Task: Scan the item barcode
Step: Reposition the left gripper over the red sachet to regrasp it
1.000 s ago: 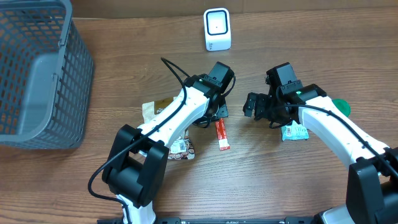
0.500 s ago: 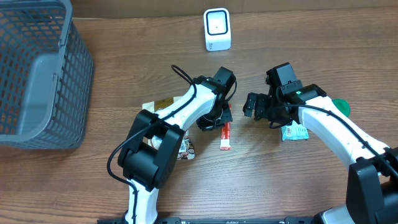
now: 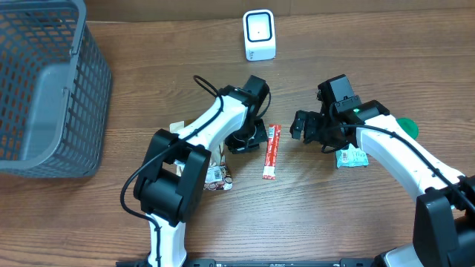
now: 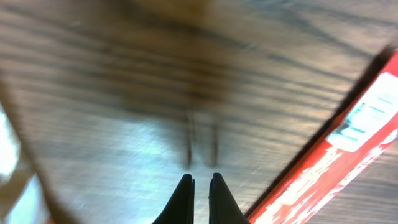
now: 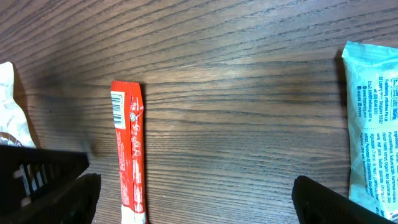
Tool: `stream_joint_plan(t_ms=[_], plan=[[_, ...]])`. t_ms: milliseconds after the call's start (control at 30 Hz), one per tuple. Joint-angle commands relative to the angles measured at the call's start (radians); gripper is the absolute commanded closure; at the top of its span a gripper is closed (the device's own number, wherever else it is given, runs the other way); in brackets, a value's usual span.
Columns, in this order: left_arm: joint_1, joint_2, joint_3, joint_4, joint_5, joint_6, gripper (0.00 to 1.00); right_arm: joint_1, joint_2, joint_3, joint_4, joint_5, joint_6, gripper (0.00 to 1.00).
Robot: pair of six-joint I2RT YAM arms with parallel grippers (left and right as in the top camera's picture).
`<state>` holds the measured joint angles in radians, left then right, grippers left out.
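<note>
Red packet (image 5: 132, 155), white barcode label (image 5: 117, 106), left gripper (image 4: 201, 180) closed empty, right gripper (image 5: 196, 186) spread empty

This is a mock shop checkout. Far left of the left end effector (image 4: 201, 188) sits a grey shopping basket (image 3: 44, 89), beyond it a white barcode scanner (image 3: 259, 35), just right a red snack packet (image 3: 269, 151).

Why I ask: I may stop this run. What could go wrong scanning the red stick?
The left gripper is shut on nothing beside the flat red stick; a pinch could just push it along. Its barcode sits at one end, so a grip there might cover it. The open right gripper is close; both arms reaching could collide.
</note>
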<state>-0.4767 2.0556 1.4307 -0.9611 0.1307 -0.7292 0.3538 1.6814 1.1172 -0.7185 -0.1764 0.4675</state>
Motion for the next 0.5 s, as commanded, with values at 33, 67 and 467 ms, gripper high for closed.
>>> stream_joint_plan(t_ms=[33,67,467], plan=[[-0.023,-0.026,0.009,-0.061,-0.018,0.012,0.96,-0.001,0.008,-0.006,0.006,0.001,0.004,0.00],[-0.032,-0.023,0.005,-0.068,-0.018,0.012,0.96,-0.001,0.008,-0.006,0.006,0.000,0.004,0.00],[-0.150,-0.020,-0.094,0.011,0.076,-0.019,0.93,-0.001,0.008,-0.006,0.006,0.000,0.004,0.00]])
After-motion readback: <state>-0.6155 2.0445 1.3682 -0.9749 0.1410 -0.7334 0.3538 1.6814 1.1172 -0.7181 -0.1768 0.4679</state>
